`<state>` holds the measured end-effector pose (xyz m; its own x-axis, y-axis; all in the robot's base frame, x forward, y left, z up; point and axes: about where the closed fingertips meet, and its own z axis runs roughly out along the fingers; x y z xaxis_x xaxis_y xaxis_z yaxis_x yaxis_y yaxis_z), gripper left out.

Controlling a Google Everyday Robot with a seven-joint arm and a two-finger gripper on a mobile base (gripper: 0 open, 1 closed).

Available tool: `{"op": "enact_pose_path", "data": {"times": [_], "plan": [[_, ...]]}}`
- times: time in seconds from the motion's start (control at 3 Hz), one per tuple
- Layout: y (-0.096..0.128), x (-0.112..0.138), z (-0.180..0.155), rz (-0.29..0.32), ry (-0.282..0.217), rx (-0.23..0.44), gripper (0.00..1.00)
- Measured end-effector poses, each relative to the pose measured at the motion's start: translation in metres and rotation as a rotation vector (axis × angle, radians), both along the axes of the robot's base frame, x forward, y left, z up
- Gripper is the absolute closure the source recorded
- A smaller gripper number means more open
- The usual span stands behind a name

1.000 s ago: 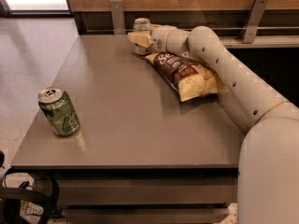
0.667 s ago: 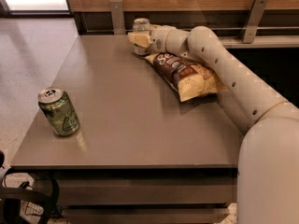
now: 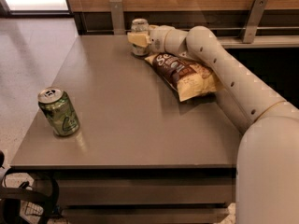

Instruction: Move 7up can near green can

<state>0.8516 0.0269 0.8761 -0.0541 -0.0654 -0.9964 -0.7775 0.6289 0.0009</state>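
The 7up can point(image 3: 139, 26) stands upright at the far back edge of the grey table point(image 3: 126, 111), pale with a silver top. My gripper point(image 3: 138, 38) reaches in from the right and is shut on it, with one cream finger point(image 3: 138, 39) across the can's front; the can's lower half is partly hidden. The green can point(image 3: 59, 112) stands upright near the table's front left corner, far from the gripper and the 7up can.
A brown and yellow chip bag point(image 3: 184, 73) lies just right of the gripper, under my arm point(image 3: 233, 78). A wooden wall with metal brackets point(image 3: 117, 15) runs behind the table. The table's left edge drops to the floor point(image 3: 28, 55).
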Motion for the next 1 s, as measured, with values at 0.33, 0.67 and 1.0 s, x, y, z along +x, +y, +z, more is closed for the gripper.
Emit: {"op": "enact_pose_path", "data": {"times": [0.33, 0.67, 1.0], "plan": [[0.000, 0.000, 0.000, 0.000, 0.000, 0.000, 1.00], [-0.003, -0.002, 0.011, -0.004, -0.015, 0.002, 1.00], [-0.021, -0.018, 0.057, -0.040, -0.056, -0.024, 1.00]]}}
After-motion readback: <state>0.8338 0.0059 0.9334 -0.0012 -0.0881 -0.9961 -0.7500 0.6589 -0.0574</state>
